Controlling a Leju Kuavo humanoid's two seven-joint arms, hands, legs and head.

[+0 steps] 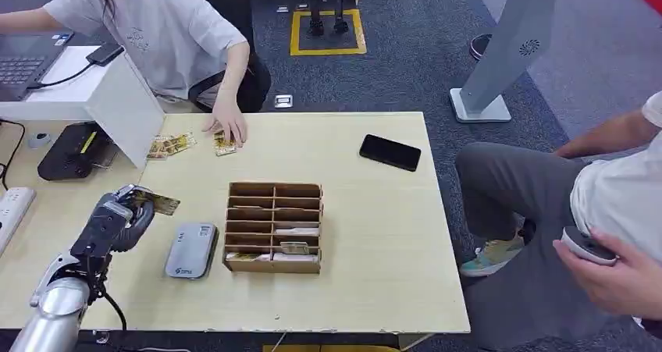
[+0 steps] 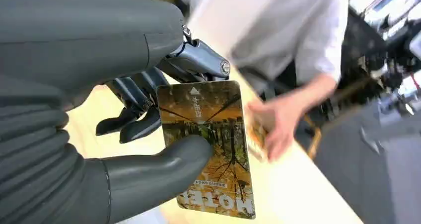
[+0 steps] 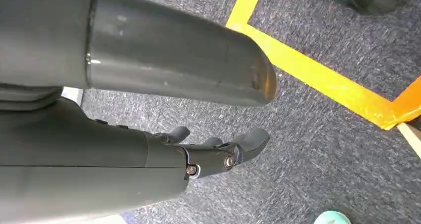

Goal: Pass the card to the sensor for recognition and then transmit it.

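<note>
Left robot hand point(image 1: 119, 221) over the bench point(image 1: 375, 235), near its left side, holding a card point(image 1: 162, 204) above the wood. Grey card reader point(image 1: 190, 250) lying flat just right of the hand. Wooden slotted box point(image 1: 273, 227) beside the reader, cards in its lower slots. Black phone point(image 1: 389, 152) near the far right edge. Loose cards point(image 1: 172, 144) at the far side, a person's hand point(image 1: 226, 124) resting on them.

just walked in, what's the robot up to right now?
The left hand pinches a hotel card above the table, beside the grey sensor left of the wooden slot box. The right hand hangs over the floor, holding nothing. A person's hand rests on spare cards at the far edge.
</note>
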